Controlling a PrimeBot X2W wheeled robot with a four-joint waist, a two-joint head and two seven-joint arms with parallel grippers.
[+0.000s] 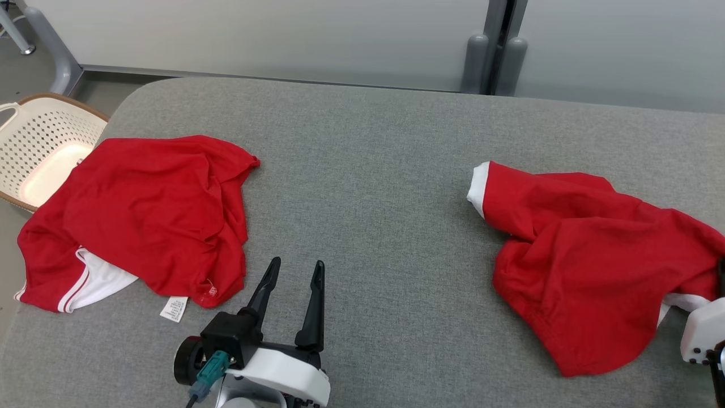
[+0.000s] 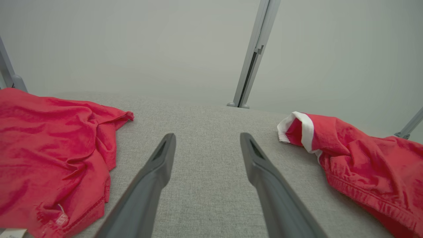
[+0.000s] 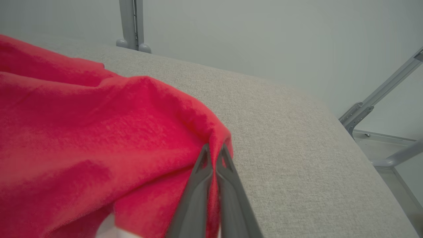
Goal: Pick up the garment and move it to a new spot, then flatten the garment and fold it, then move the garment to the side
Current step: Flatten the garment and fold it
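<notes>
A crumpled red garment (image 1: 589, 266) with white trim lies at the right side of the grey padded table (image 1: 368, 170). It also shows in the left wrist view (image 2: 370, 168). My right gripper (image 3: 214, 147) is shut on a raised fold at this garment's (image 3: 82, 132) near right edge. In the head view its white wrist (image 1: 702, 334) sits at the right border. My left gripper (image 1: 298, 262) rests low over bare table at the front middle, fingers open (image 2: 207, 135) with nothing between them.
A second red garment (image 1: 147, 209) with a white lining and a care label lies bunched at the table's left, seen in the left wrist view too (image 2: 49, 148). A cream perforated basket (image 1: 34, 141) stands off the table's left edge. Grey partition panels close the back.
</notes>
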